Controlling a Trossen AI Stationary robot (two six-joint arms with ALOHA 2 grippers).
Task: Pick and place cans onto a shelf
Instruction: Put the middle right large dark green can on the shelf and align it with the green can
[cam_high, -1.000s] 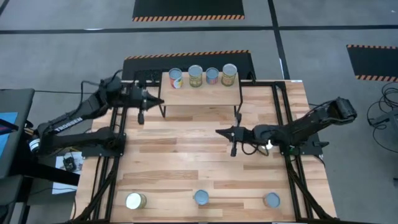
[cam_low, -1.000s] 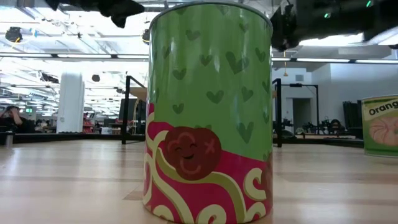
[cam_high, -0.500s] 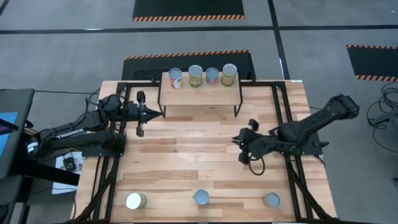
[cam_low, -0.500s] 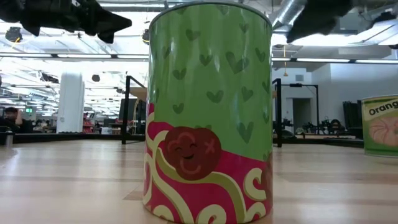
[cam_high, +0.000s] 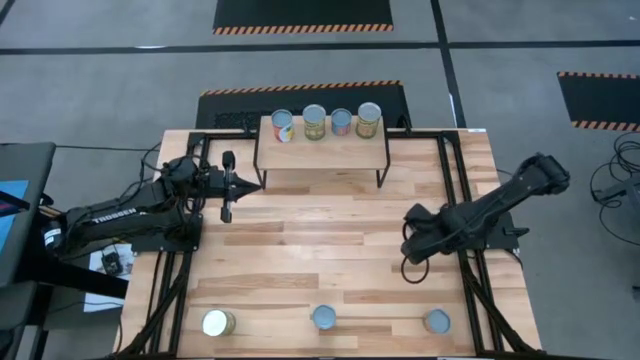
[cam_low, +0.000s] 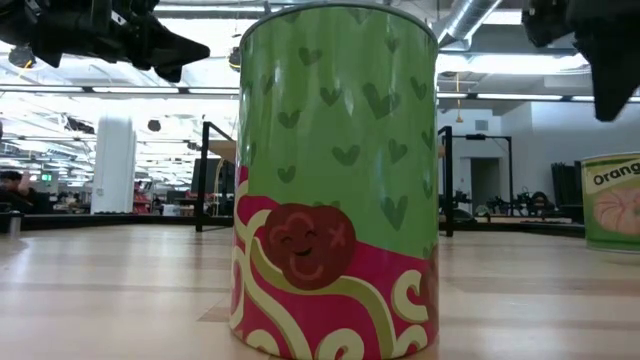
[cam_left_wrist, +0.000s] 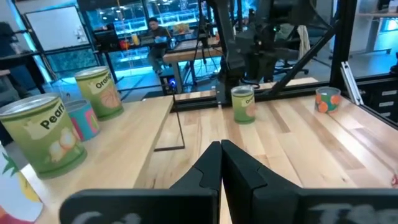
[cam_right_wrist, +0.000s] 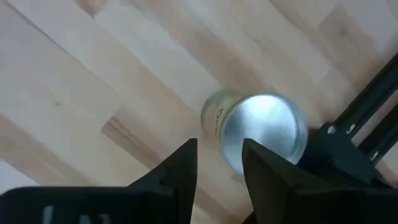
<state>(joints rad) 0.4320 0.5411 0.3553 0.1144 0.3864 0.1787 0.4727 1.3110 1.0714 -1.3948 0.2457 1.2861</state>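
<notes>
Right gripper (cam_high: 412, 250): you have swung it from the shelf (cam_high: 320, 148) toward the can by the right rail, fingers now parted. Left gripper (cam_high: 226, 185): pressed together. Four cans (cam_high: 314, 122) shelved.

L gripper (cam_high: 244, 185) jaws closed, arm extended; R gripper (cam_high: 408, 250) jaws apart, pointing down
</notes>
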